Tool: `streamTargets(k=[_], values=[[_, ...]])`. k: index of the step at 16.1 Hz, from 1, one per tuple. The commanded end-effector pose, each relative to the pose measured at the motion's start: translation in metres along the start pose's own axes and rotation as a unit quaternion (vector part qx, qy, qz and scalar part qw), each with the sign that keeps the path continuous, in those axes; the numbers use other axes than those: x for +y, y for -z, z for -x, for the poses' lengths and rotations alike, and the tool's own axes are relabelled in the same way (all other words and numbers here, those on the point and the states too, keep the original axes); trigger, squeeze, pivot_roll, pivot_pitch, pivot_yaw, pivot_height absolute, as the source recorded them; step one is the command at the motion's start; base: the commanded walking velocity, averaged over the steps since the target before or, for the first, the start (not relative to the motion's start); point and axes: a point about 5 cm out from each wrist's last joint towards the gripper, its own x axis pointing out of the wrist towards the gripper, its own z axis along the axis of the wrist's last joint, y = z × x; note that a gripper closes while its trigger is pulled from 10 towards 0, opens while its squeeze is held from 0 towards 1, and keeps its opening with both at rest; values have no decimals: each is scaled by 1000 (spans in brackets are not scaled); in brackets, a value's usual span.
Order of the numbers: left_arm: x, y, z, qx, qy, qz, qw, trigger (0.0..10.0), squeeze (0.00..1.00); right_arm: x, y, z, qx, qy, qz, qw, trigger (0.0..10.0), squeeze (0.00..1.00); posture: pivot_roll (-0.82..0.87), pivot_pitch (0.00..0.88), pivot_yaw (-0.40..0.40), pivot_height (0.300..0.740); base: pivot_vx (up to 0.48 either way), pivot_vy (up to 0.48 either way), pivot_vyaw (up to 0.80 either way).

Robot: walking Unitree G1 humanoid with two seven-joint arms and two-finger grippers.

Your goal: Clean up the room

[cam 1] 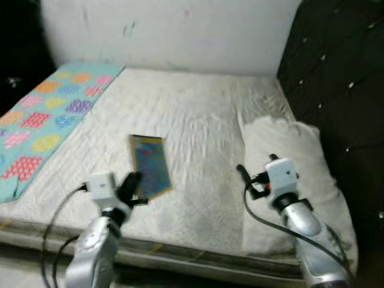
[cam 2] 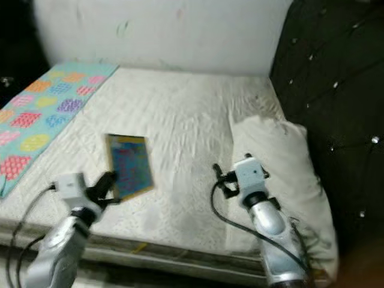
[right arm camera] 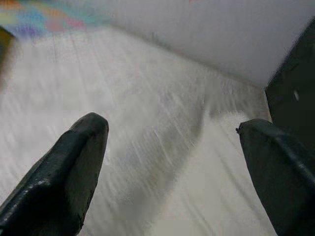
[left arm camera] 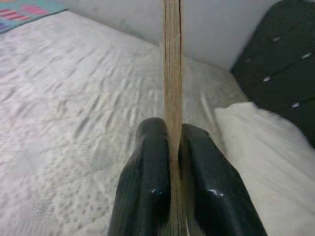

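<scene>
1. Over the near edge of the mattress [cam 1: 198,120], your left gripper [cam 1: 133,186] has its fingers [left arm camera: 147,187] clenched on the book's [cam 1: 151,165] near edge.
2. Book is held up over mid-mattress, between the patterned blanket [cam 1: 42,120] and the pillow [cam 1: 288,174].
3. Your right gripper [right arm camera: 172,172] hangs by the pillow, fingers spread wide, holding nothing.

The left gripper [left arm camera: 172,147] has glossy, smooth black fingers [left arm camera: 147,172] clamped on a thin book [cam 1: 150,165] whose edge shows matt, fibrous tan board and whose cover looks printed and slightly glossy. Beneath both grippers the mattress [cam 1: 198,120] is matt white quilted cloth, finely textured. Beside the spread right gripper [right arm camera: 172,162] lies a soft, wrinkled cloth pillow [cam 1: 282,174]. Beyond the left gripper, a patterned cloth sheet [cam 1: 42,120] looks matt. Both arms [cam 1: 303,225] are smooth silvery metal.
</scene>
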Motion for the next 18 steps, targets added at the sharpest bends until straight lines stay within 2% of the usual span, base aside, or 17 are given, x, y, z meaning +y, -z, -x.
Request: streamTargets(k=[1,3,4,9,13,18], values=[[-4,-14,2,-25,16,-35,999,10000,0,-5,2,4,16,9,9,1000,10000,0,-169,0,11,740,0,0,0],[0,-17,14,-28,23,-77,996,10000,0,-10,16,12,48,24,-4,999,10000,0,-165,0,10,740,0,0,0],[2,-16,16,-26,24,-85,996,10000,0,-10,17,13,52,28,-8,998,10000,0,-154,0,7,740,0,0,0],[2,-17,16,-24,19,-82,996,10000,0,-8,13,8,48,33,-23,998,10000,0,-150,0,5,740,0,0,0],[4,-15,15,-21,13,-63,998,10000,0,-11,10,6,40,43,-40,997,10000,0,-152,0,7,740,0,0,0],[6,-12,15,-13,6,-41,999,10000,0,-10,11,7,41,40,-48,997,10000,0,-149,0,4,740,0,0,-800]])
